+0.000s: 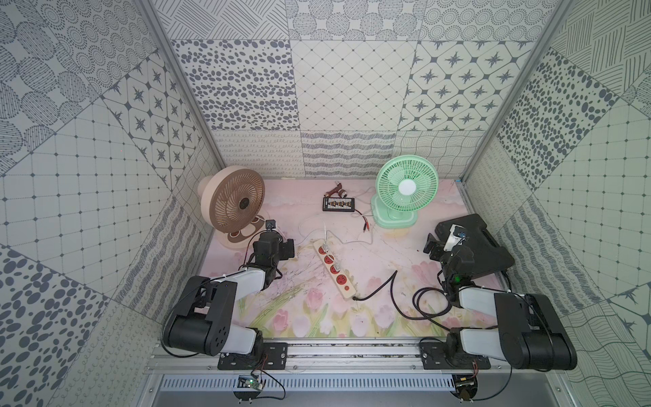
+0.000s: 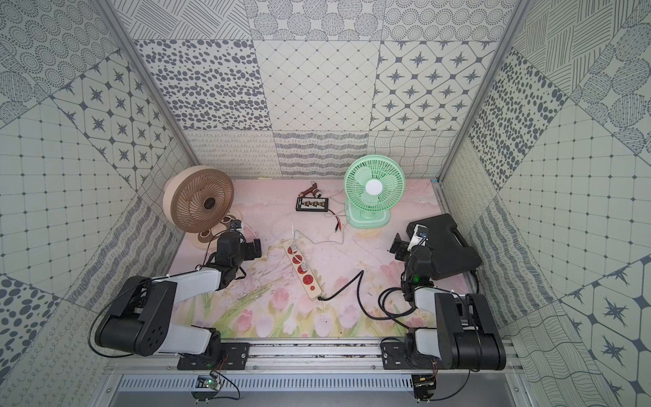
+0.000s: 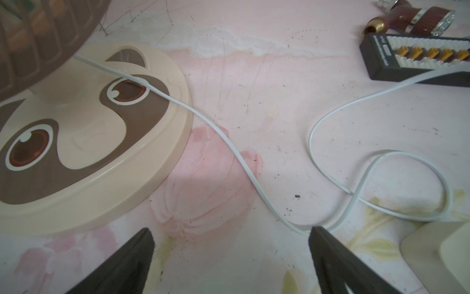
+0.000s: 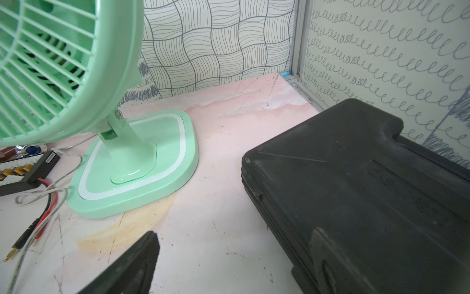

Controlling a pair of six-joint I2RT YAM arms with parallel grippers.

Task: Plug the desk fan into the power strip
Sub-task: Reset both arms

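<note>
The power strip (image 1: 341, 280) lies diagonally in the middle of the counter (image 1: 380, 253), between your two arms, likely so that either can reach it. Its black cord (image 1: 384, 287) trails toward the near right corner. Count one strip with four red sockets in a row. Two fans stand upright along the far edge: the beige fan (image 1: 232, 204) at the far left corner and the green fan (image 1: 407, 186) toward the far right. You cannot tell from here which fan the task means. Your left tool (image 3: 230, 229) hangs low just beside the beige fan's base, jaws spread wide and empty. That fan's white cord (image 3: 229, 142) crosses the base and runs close past one finger, which by my reading is a sensible place to start on the cord. Your right tool (image 4: 234, 231) is likewise spread and empty, and points at the bare gap between the green fan's base and the one black case (image 1: 482, 246) by the right edge. White cords gather at the strip's far end, and pale plug-like shapes seem to sit on it, too small to say whether anything is seated. Also near the far edge are one black board (image 1: 338, 204) with red-clipped wires (image 1: 364, 225) and one brown fitting (image 1: 336, 192).
</note>
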